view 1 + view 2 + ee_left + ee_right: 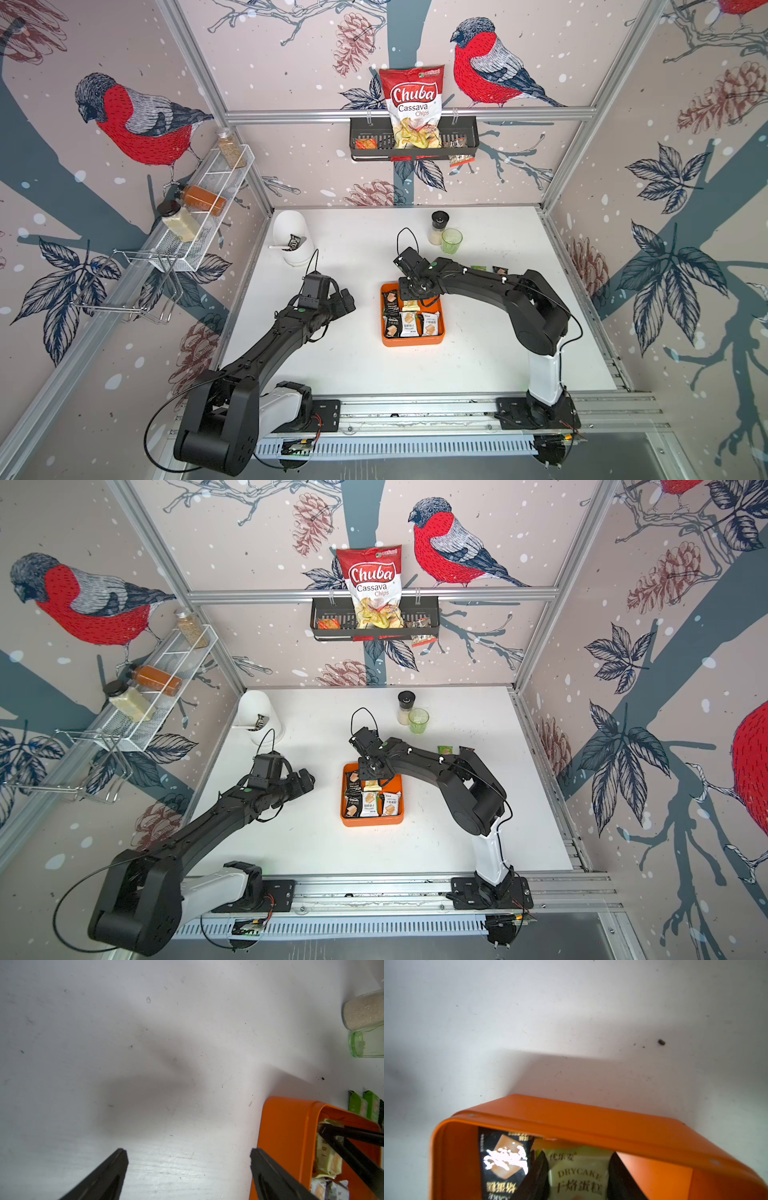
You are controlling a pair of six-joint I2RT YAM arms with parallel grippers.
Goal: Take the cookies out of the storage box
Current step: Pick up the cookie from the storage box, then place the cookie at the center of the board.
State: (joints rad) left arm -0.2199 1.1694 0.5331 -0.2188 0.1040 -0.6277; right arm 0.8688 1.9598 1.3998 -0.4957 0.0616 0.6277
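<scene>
**Mid-grab, opinions on the grip pls**

Storage box (pixel 412 340) sits mid-surface (pixel 478 365), btw the two arms, closer to the right arm (pixel 473 282). That arm's jaws are down in the box's far row, one each side of the pale yellow packet (pixel 579 1176), right up against its side edges. Can't tell from the pics if it's actually pinched or just bracketed. Left arm (pixel 291 328) hangs left of the box, jaws wide apart, nothing in them.

Handling, imo: these cookies (pixel 370 802) look super light. Wrapper's thin, crinkly, prob slippery, and the biscuit inside is likely brittle. So grab across the narrow width near the middle w/ a gentle squeeze, or pinch a crimped end seal. Too hard = crumbs, too soft = it slides out.

Count: 1 box. Inside I see 5: 2 black packets (pixel 390 302) down the left side, 2 white packets (pixel 430 325) in the near row, 1 pale yellow. The wrist may hide more. Out on the surface, far right behind the right arm: 2 green packets (pixel 356 1103) + 1 dark packet (pixel 500 270), tho the arm partly covers that spot.
</scene>
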